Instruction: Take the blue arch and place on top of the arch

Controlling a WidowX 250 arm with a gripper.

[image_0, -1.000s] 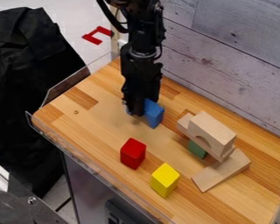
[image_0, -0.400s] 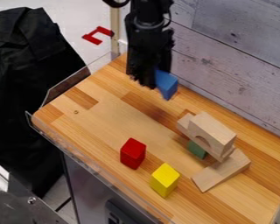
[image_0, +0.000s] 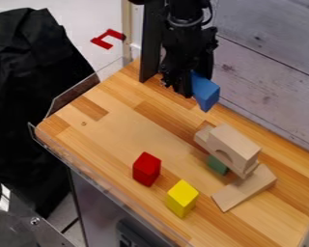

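The blue arch (image_0: 206, 91) is one plain colour, the gripper (image_0: 192, 88) black. Pale tan wood colours the upper arch (image_0: 235, 144) and the wedge (image_0: 245, 188), beside a muted green block (image_0: 216, 165), a solid red block (image_0: 146, 169) and a bright yellow block (image_0: 181, 198). Honey and browner strips pattern the tabletop (image_0: 112, 132); grain and dark knots mark the greyish wall (image_0: 267, 87)

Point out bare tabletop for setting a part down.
Bare: tabletop between clear edge guard and red block; narrower lane between red block and green block. Crowded: green block, wooden stack and ramp bunched together; gripper and blue block near the wall.
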